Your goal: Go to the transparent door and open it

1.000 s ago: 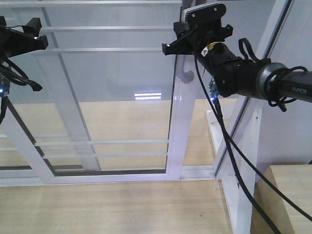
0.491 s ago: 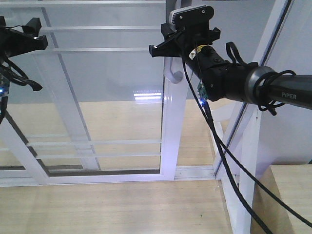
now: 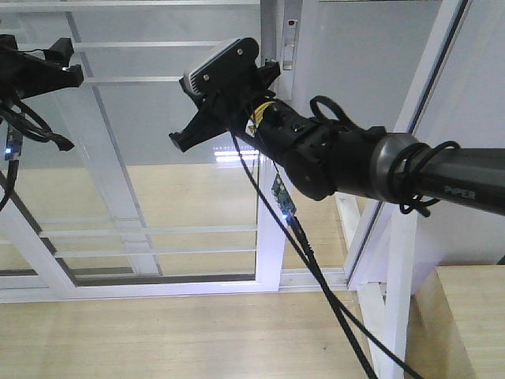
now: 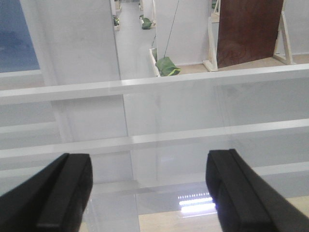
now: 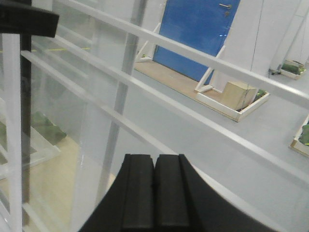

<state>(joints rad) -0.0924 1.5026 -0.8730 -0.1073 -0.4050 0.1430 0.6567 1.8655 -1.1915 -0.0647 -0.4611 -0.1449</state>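
Lettering (image 3: 464,191) in white marked the dark tube of the right arm (image 3: 355,158), which reached in from the right edge with a glossy grey collar and rose toward the centre. At its end the right gripper (image 5: 154,164) pointed down and to the left, its two matt black fingers pressed flat together with nothing between them; a pale camera block (image 3: 221,67) sat on its back. The transparent door (image 3: 267,237) stood just beyond; in the front view the gripper crossed the upper part of the door's glossy white right stile, and whether it touched the frame could not be told; the wrist view showed clear glass and thin white horizontal bars close ahead of the fingertips. At the upper left the left gripper (image 4: 149,193) faced the same glass, its blunt black fingers spread wide apart and empty; two white bars ran across beyond the gap. The door's bottom rail met pale wood-grain floor (image 3: 181,332); to the right rose a bare white post (image 3: 398,268) with a slanted brace; past the glass lay grey floor, a blue door (image 5: 198,34) and a brown panel (image 4: 246,29).
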